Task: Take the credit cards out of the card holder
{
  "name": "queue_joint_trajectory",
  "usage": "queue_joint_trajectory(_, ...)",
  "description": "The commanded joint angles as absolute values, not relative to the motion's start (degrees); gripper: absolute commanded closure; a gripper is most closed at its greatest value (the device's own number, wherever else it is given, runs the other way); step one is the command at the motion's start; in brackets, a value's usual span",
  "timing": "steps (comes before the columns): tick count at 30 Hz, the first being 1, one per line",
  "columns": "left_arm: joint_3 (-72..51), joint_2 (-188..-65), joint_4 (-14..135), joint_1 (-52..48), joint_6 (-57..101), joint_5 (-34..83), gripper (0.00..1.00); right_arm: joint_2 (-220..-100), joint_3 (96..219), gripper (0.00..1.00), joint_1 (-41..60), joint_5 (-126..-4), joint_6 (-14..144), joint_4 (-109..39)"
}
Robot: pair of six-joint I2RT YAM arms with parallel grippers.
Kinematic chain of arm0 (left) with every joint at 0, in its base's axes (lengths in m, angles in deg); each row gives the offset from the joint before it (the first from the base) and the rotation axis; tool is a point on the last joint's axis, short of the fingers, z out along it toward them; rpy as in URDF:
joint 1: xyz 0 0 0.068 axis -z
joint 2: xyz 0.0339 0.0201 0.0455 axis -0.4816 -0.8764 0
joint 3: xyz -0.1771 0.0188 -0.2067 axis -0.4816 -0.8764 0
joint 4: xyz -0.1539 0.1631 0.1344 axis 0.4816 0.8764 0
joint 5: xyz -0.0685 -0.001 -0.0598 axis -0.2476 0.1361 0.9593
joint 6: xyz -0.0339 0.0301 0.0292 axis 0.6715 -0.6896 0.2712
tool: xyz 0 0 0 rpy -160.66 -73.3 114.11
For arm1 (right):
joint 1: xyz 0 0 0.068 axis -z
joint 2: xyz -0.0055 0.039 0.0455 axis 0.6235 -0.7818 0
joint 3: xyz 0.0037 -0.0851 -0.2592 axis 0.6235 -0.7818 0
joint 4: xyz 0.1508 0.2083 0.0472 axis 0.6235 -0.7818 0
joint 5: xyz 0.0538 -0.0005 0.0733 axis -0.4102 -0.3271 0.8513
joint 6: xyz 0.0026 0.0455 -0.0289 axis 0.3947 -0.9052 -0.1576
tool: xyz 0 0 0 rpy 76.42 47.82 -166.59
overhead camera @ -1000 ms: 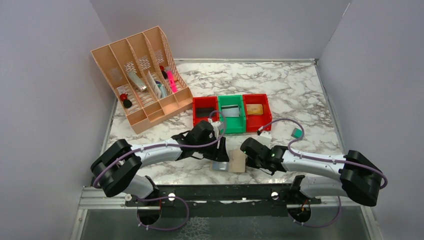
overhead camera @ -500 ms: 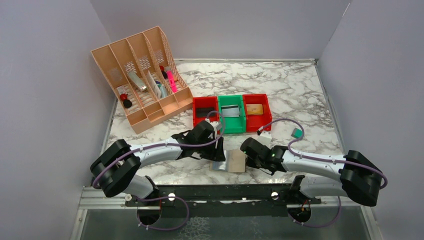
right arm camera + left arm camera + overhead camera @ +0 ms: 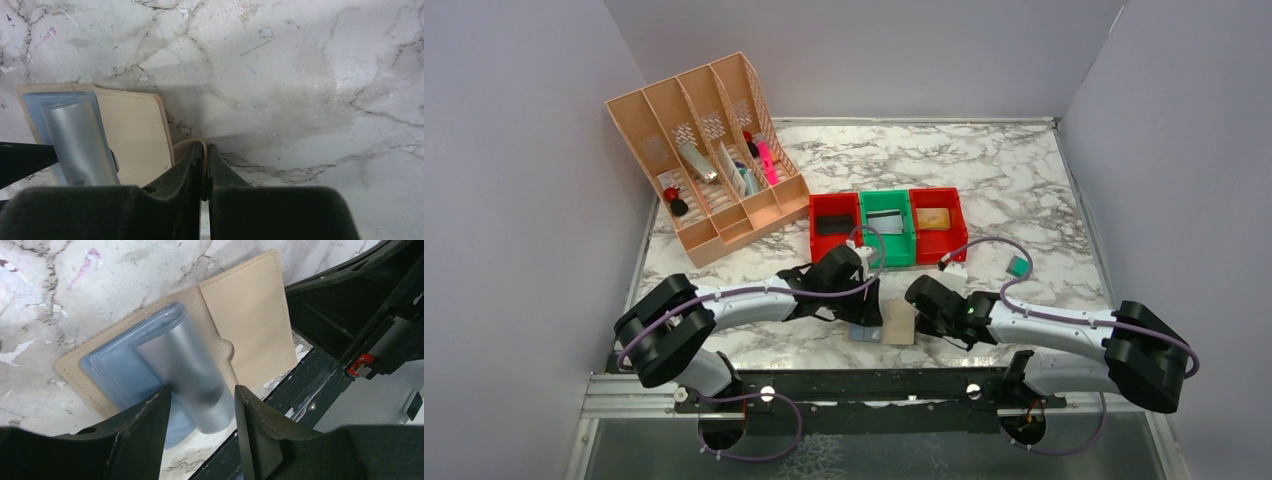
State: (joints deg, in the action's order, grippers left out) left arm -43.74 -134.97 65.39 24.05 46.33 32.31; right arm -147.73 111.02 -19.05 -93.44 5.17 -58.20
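— While the card holder [image 3: 250, 325] lies open like that, where exactly does it sit?

— Flat on the marble table [image 3: 300, 75], close to the near edge, between the two arms. Its plain tan half is on the robot's right. The half with the pale blue-grey pocket [image 3: 115, 375] is on the left.

— Is anything showing in it?

— A shiny blue-grey plastic leaf. It curls back over itself above the pocket half. It is bowed upward across its width rather than flat.

— And the left gripper [image 3: 202, 400]?

— It is over the pocket half. Its fingers stand apart, one on each long side of the plastic leaf and close against its edges. Whether they actually press on the leaf, I cannot tell.

— What about the right gripper [image 3: 204, 150]?

— Its jaws are drawn together on a small tan tab at the holder's right edge, pinching it low against the table.

— Anything else on the table?

— Three bins [image 3: 887, 240] stand in a row farther back, red, green, red, each with something flat inside. A peach slotted organiser [image 3: 709, 160] stands at the far left, holding pens and small items. Both are well apart from the card holder.
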Motion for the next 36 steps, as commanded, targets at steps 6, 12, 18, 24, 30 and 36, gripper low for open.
queue_joint_trajectory(6,-45.52,-137.35,51.08,25.17,51.78,36.65,0.42,-148.3,108.95,0.87,-18.82,-92.41,3.35,-57.95)
queue_joint_trajectory(12,-48.73,-137.58,43.7,25.7,56.83,35.63,0.38,-147.75,107.68,0.85,-18.82,-91.51,2.87,-56.39)
queue_joint_trajectory(18,-50.03,-137.02,42.95,25.7,59.06,33.93,0.36,-145.85,107.5,0.78,-18.82,-90.07,2.46,-56.6)
queue_joint_trajectory(24,-49.69,-137.41,42.92,25.7,59.27,34.3,0.34,-140.98,109.86,0.62,-18.72,-92.43,2.92,-63.03)
queue_joint_trajectory(30,-48.61,-138.41,43.48,25.82,58.88,34.29,0.35,-135.44,111.95,0.6,-18.69,-95.52,2.7,-68.94)
queue_joint_trajectory(36,-45.66,-139.44,47.15,26.78,56.63,33.58,0.35,-131.44,112.32,0.66,-18.73,-92.67,6.32,-64.82)
